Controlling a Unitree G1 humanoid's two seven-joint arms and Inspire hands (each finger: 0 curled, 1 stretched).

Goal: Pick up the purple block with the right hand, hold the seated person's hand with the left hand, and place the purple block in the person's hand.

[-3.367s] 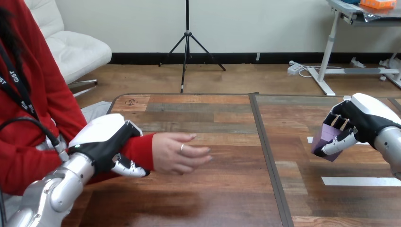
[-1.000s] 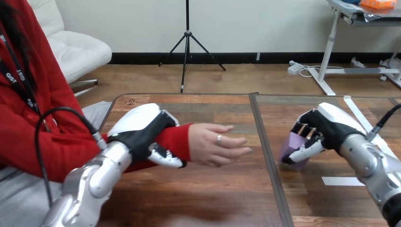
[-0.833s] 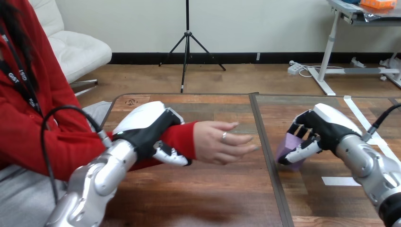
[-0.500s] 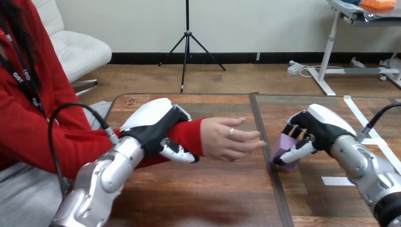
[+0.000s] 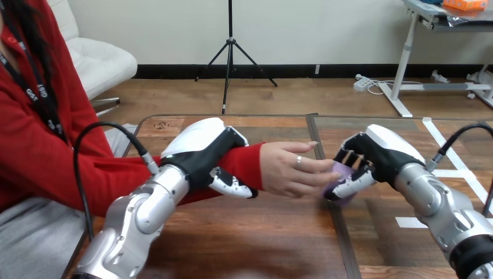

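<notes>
Red sleeve [image 5: 87, 174] runs in from the left across the wooden table [image 5: 261, 238], and the robot's left hand [image 5: 200, 152] lies over it at the person's wrist. The white back of that hand hides most of its fingers and the wrist beneath. Its thumb [image 5: 232, 185] shows below the sleeve, curled under, so the hand is wrapped round the wrist.

The person's hand [image 5: 288, 170] reaches right, palm turned sideways, fingers loosely together and stretched toward the table's middle seam. Their tips meet the purple block [image 5: 338, 174], which is held above the table just right of the seam. Little of the block shows, as it is wedged between those fingertips and the robot's right hand [image 5: 372, 158]. Whether the person has taken hold of it cannot be told.

Half a second ago a gap lay between the person's fingertips and the block. Since then the left hand has carried the wrist further right, the right hand has come left, and the gap has closed.

The right hand's fingers [image 5: 349, 185] are curled round the block from the right, clasping it.
</notes>
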